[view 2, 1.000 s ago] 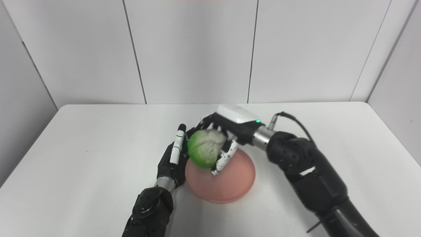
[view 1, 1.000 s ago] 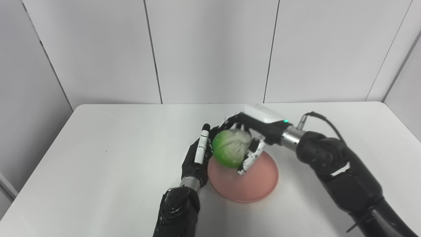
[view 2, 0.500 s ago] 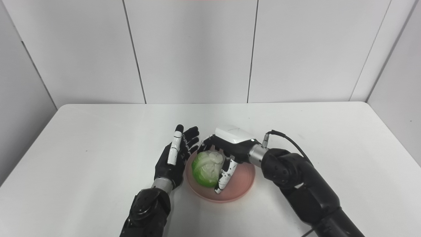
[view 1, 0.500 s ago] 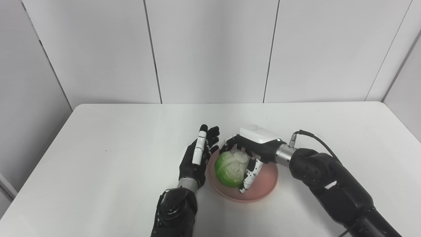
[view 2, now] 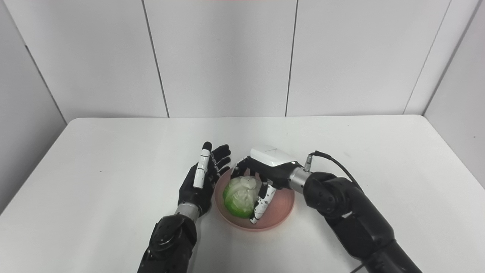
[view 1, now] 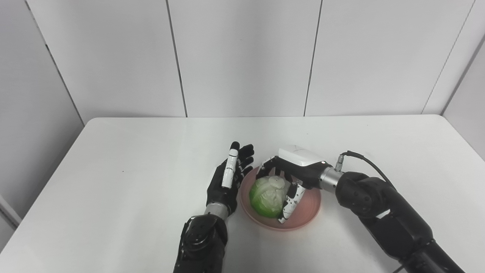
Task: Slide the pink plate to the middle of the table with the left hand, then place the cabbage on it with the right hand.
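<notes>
Nearest, left hand (view 1: pixel 227 178) open, fingers straight, just beside pink plate (view 1: pixel 308 212) near table (view 1: pixel 113 170) middle. On plate, cabbage (view 1: pixel 267 193), with right hand (view 1: pixel 293 178) curled around, gripping it from behind.

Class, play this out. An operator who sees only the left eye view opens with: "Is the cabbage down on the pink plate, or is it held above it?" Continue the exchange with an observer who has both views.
Observer: It is down. From the right eye view's angle, the cabbage sits in the pink plate, with the right hand wrapped around it.
Operator: Is the left hand touching the plate?
Observer: In the right eye view the left hand is open beside the rim. I cannot tell if they touch.
Operator: Is there room on the right?
Observer: The right eye view shows more bare table beyond that arm.
</notes>
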`<action>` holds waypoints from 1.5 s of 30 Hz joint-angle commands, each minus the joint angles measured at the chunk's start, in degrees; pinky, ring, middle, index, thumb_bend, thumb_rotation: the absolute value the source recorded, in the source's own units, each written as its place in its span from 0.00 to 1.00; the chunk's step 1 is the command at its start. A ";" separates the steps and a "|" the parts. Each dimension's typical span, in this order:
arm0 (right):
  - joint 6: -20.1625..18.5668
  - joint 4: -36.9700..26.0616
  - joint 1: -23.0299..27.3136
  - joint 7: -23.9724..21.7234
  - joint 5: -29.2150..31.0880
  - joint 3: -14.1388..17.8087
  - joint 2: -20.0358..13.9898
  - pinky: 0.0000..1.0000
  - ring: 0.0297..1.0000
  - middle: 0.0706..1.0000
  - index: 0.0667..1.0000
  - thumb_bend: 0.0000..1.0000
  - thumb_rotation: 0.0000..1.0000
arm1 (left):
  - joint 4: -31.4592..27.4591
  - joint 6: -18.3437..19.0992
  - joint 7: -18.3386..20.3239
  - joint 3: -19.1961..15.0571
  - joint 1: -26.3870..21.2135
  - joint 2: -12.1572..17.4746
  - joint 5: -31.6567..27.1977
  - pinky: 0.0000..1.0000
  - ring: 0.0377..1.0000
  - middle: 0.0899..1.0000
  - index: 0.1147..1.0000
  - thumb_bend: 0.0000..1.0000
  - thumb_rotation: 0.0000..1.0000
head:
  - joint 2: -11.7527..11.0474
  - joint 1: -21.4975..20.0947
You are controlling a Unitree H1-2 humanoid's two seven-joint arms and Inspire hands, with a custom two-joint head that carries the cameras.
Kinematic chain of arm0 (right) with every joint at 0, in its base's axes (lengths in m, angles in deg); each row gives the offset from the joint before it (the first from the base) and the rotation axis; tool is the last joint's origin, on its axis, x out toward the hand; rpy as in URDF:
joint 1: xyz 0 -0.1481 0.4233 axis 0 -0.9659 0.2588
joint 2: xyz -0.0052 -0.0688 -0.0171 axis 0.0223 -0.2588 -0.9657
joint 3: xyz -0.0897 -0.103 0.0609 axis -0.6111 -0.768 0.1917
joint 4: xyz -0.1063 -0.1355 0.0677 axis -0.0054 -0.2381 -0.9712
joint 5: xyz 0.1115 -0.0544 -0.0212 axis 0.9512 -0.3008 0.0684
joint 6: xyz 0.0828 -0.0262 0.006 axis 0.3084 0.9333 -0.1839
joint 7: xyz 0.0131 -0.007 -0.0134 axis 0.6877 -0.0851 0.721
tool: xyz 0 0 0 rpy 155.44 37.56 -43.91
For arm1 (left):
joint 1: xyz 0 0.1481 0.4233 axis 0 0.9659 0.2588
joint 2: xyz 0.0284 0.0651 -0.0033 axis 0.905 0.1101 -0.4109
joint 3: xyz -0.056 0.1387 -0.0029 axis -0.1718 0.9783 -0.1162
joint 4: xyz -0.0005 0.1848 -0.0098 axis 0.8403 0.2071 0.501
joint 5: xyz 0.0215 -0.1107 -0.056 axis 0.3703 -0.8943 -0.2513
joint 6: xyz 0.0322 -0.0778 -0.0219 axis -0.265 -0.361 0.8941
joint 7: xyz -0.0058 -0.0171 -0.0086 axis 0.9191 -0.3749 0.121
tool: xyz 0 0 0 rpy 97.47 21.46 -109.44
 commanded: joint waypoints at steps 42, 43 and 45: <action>-14.14 -7.00 -18.57 29.46 36.42 32.26 22.25 0.77 0.84 0.88 0.84 0.76 0.94 | 2.98 -18.41 -5.74 1.38 2.11 7.64 13.91 1.00 0.99 0.97 0.94 0.69 0.90 | 0.57 2.14; -14.64 -6.56 -18.63 30.01 36.65 32.33 22.90 0.79 0.86 0.88 0.83 0.77 0.93 | 3.24 -18.21 -5.85 1.33 2.02 7.92 13.96 1.00 0.99 0.97 0.94 0.71 0.89 | 0.58 2.29; -15.18 -5.90 -18.65 30.86 36.50 32.18 23.57 0.80 0.87 0.89 0.84 0.78 0.94 | 3.47 -17.75 -6.06 1.25 2.02 8.14 14.00 1.00 0.99 0.97 0.94 0.73 0.89 | 0.58 2.29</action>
